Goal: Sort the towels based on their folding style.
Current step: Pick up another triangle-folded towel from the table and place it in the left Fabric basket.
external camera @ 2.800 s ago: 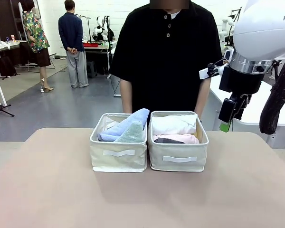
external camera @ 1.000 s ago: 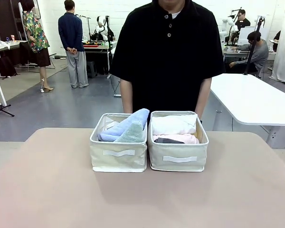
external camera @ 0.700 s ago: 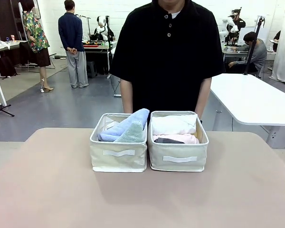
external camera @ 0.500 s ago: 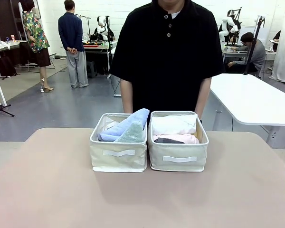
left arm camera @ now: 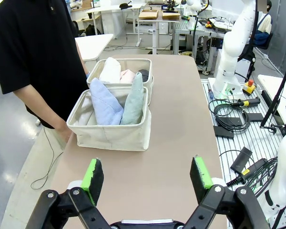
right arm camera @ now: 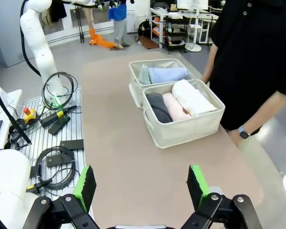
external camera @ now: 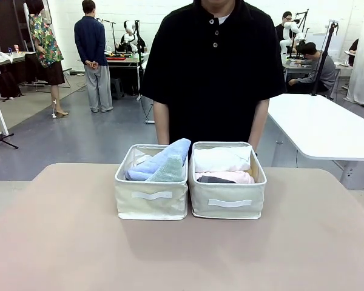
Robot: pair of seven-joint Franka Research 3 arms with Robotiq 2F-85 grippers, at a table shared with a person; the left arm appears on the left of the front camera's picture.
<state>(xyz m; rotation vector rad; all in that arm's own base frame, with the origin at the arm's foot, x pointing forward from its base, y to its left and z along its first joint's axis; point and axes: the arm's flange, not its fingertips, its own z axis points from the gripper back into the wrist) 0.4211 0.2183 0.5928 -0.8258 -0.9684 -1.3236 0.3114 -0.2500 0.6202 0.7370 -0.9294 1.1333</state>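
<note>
Front view shows cones [external camera: 161, 162] in the bin [external camera: 150, 200] left of the rolls' [external camera: 223, 163] bin, both grippers [left arm camera: 147, 175] [right arm camera: 139, 186] wide open, empty; a needless regrab could unroll towels.

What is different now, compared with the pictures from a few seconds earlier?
The right arm, which hung beside the right bin 2.8 s ago, has withdrawn from the front view. Nothing was gripped or released. Both bins and the towels stayed as they were; the person stayed too.

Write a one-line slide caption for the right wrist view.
Open right gripper above the table, facing two bins: rolled towels in the nearer, cone-folded towels in the farther.
</note>
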